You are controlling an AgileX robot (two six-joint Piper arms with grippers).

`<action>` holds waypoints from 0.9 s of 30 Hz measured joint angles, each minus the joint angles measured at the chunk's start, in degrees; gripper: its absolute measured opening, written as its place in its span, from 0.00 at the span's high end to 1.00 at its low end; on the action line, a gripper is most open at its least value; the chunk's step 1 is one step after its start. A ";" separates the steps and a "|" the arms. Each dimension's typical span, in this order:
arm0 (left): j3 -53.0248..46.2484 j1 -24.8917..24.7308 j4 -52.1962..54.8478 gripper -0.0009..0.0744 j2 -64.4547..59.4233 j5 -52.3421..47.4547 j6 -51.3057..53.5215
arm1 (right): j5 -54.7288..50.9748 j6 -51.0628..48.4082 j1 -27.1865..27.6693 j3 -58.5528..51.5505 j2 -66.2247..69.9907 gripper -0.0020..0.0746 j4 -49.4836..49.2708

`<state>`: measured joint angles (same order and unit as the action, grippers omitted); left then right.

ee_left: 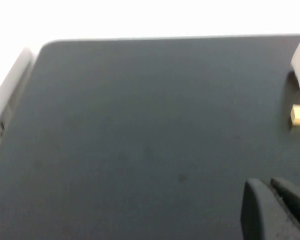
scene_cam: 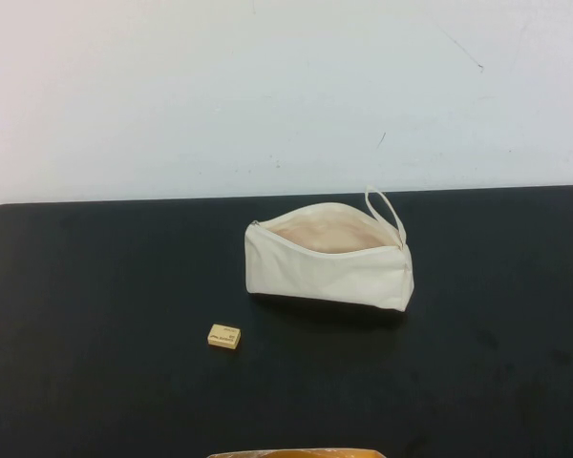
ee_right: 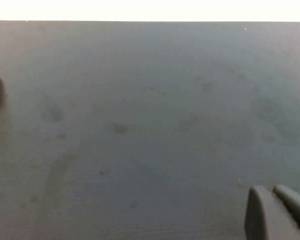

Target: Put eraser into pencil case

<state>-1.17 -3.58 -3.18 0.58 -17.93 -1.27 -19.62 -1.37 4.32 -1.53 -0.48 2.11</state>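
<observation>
Neither arm shows in the high view. In the left wrist view the left claw [ee_left: 276, 200] hangs low over the table [ee_left: 140, 140], its two dark fingers lying close together, apparently closed, holding nothing. The right claw [ee_right: 275, 205] hangs likewise over bare table in its own view, fingers pressed together and empty.

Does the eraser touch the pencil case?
Apart. The high view shows bare black table between the eraser and the pencil case. The left tool and right tool hover away, holding nothing.
</observation>
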 joint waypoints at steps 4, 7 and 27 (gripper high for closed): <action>-0.35 0.00 0.00 0.99 0.00 5.42 0.00 | 0.00 0.00 0.00 0.00 0.00 0.98 0.00; -0.35 0.00 0.00 0.99 0.00 12.16 0.00 | 0.00 0.00 0.00 0.00 0.00 0.98 0.00; 1.13 0.00 -6.12 0.99 0.00 39.59 0.11 | 0.00 0.00 0.00 0.00 0.00 0.98 0.00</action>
<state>-0.04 -3.58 -9.30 0.58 21.66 -1.15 -19.62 -1.37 4.32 -1.53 -0.48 2.11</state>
